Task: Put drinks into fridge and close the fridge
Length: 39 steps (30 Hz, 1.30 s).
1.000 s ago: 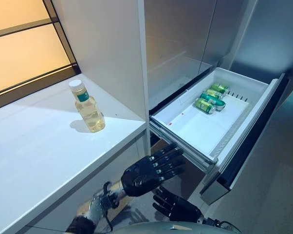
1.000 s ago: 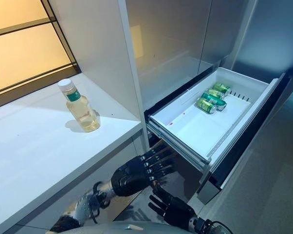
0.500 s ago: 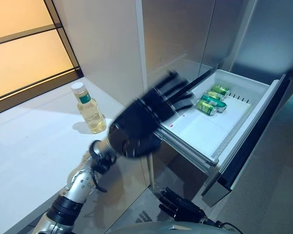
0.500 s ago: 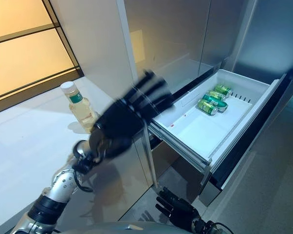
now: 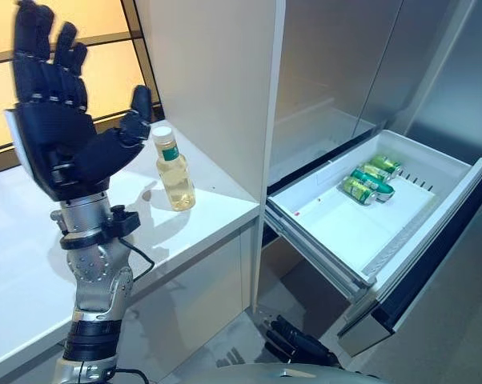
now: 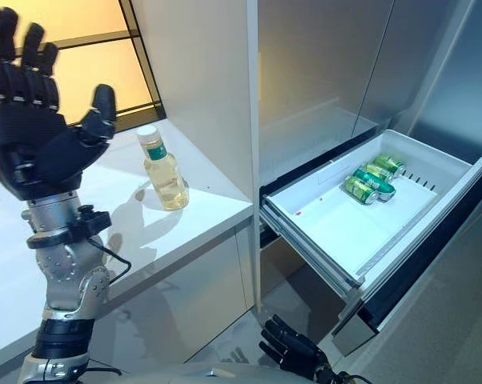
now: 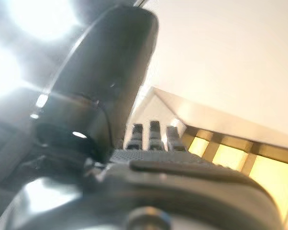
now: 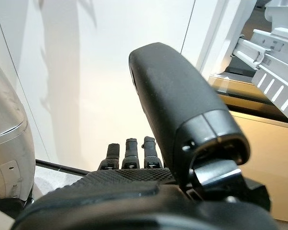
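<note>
My left hand (image 5: 57, 136) is matte black, ribbed fingers; forearm silver-grey, black collars. Right hand (image 6: 293, 352) looks black too, mostly hidden.

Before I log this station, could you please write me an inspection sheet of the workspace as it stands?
Surface: white counter, bare apart from one bottle.
Job's things: bottle of pale yellow drink with a white cap, upright on the counter near its right end; green cans lying on their sides at the back of the drawer; the drawer is pulled out.
Clutter: nothing seen.
Hands: left hand raised above the counter, to the bottle's left, fingers straight, holding nothing; right hand low by the floor beneath the drawer, fingers relaxed, empty.
Cables: nothing seen apart from the robot's own.
Surroundings: tall white cabinet panel behind the bottle; grey fridge doors above the drawer; lit amber window.
</note>
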Available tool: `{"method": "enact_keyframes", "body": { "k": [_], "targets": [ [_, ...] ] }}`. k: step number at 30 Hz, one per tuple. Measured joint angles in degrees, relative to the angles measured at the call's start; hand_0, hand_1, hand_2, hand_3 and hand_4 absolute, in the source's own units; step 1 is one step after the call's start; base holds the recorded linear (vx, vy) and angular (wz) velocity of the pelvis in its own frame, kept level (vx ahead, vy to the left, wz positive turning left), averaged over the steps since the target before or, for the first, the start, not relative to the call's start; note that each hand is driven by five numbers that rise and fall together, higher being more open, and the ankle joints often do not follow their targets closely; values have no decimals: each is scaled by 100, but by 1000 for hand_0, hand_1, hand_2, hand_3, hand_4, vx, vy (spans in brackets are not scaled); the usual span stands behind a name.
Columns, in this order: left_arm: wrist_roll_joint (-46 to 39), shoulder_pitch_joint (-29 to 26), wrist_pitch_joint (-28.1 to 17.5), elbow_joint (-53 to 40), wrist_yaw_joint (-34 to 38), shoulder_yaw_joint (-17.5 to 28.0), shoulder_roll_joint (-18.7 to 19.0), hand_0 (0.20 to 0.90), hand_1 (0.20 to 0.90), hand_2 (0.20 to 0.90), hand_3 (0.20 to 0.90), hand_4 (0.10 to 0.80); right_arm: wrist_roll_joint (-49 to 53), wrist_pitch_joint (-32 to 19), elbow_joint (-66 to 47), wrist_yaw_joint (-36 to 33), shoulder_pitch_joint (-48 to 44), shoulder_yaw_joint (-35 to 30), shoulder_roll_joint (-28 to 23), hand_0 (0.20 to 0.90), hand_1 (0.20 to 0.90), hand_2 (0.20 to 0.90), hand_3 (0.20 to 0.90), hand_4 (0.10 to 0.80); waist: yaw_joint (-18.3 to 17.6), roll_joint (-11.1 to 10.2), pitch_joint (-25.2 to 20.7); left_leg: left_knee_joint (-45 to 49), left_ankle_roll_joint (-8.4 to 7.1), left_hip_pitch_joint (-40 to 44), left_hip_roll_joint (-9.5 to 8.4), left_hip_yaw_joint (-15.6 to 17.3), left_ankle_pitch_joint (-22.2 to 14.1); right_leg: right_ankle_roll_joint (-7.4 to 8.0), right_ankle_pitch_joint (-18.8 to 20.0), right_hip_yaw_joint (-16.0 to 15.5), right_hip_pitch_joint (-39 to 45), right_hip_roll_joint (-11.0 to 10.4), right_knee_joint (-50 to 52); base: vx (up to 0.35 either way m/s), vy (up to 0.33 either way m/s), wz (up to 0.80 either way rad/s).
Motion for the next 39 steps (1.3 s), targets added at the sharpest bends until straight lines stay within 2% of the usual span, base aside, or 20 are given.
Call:
{"method": "enact_keyframes", "body": {
  "k": [9, 15, 22, 39],
  "targets": [
    [153, -5, 1062, 660, 305, -326, 8, 900, 900, 900, 900, 800, -9, 8, 17, -1, -66, -1, -36, 900, 900, 900, 900, 800, -116, 72, 20, 20, 5, 80, 22, 61, 33, -31, 20, 67, 17, 17, -1, 12, 6, -4],
    [462, -48, 1376, 1020, 492, -329, 43, 900, 900, 900, 900, 800, -33, 11, 43, 5, -55, -5, -39, 900, 900, 900, 900, 800, -124, 76, 24, 2, 7, 121, 24, 109, 20, -29, 18, 91, 44, 14, -1, 3, 4, -2],
    [1254, -178, 1587, 1682, 831, -461, 228, 900, 900, 900, 900, 800, -207, 12, 52, 19, -95, -18, -33, 900, 900, 900, 900, 800, -209, 81, 27, 0, 9, 136, 28, 132, 14, 0, 2, 109, 52, 14, -1, 3, 3, -1],
    [1233, -188, 1602, 2332, 791, -773, 225, 900, 900, 900, 900, 800, -434, 30, 61, 20, -193, -14, -29, 900, 900, 900, 900, 800, -275, 82, 26, 0, 18, 212, 31, 184, -10, -1, 2, 156, 109, 11, -1, 2, 2, -1]
  ]
}}
